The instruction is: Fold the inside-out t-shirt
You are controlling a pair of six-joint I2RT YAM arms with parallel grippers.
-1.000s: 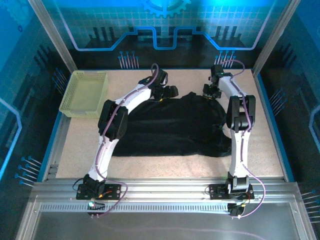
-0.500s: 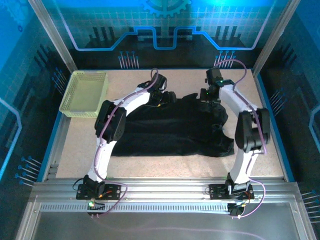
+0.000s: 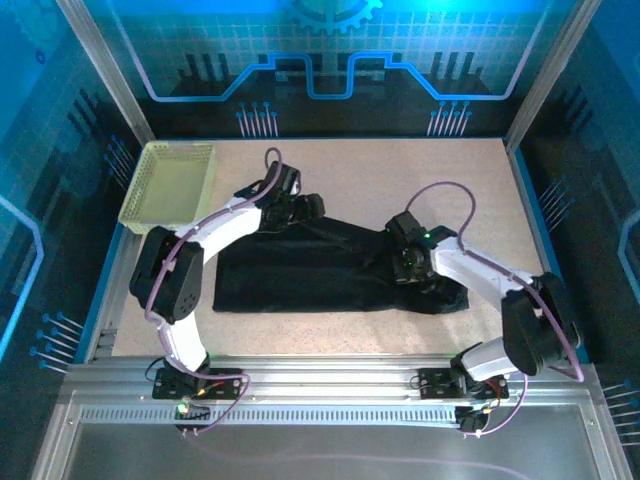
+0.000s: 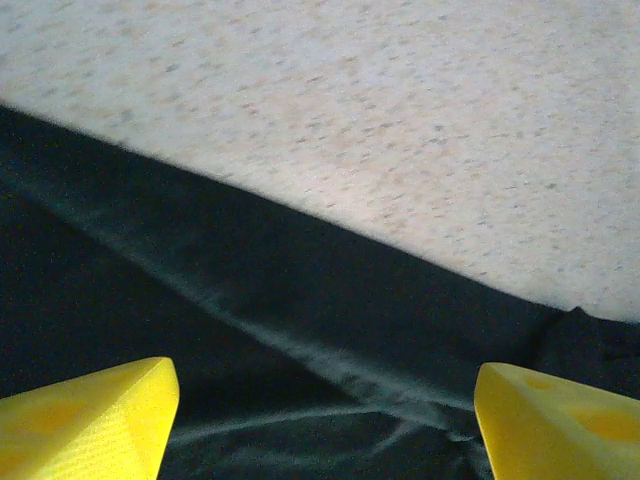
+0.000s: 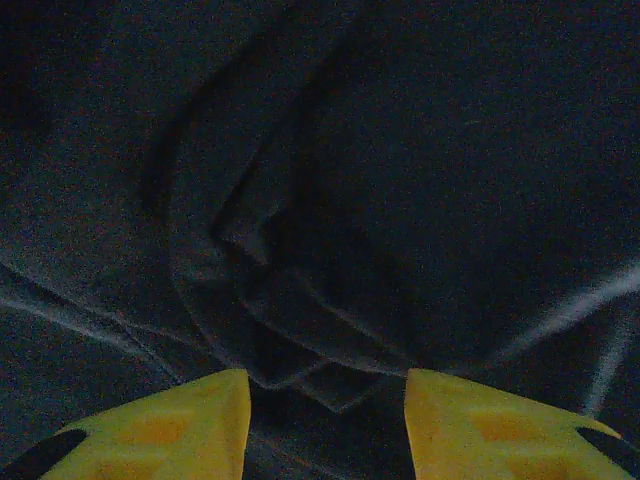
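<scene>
Where the t-shirt (image 3: pixel 320 270) lies: spread dark and low across the middle of the table (image 3: pixel 400 170), reaching from the left arm's wrist to the right arm's.
Left gripper (image 3: pixel 308 208): at the shirt's far left edge, jaws spread wide with nothing between them.
Left wrist view: both yellow fingers (image 4: pixel 90 420) stand far apart over black cloth; the shirt's edge runs on a slant just ahead of them, with bare table beyond.
Right gripper (image 3: pixel 405 265): over the shirt's right part, jaws partly apart.
Right wrist view: a bunched, creased fold of cloth lies just ahead of the gap between the fingers (image 5: pixel 165 425); whether the pads touch it I cannot tell.
Near edge: fairly straight, with a bare strip of table in front of it.
Right end: rumpled, beside the right forearm.
Far side: broad open table behind the shirt and to its right.
Basket (image 3: pixel 132 205): at the far left corner, apart from the shirt, close to the left arm.
</scene>
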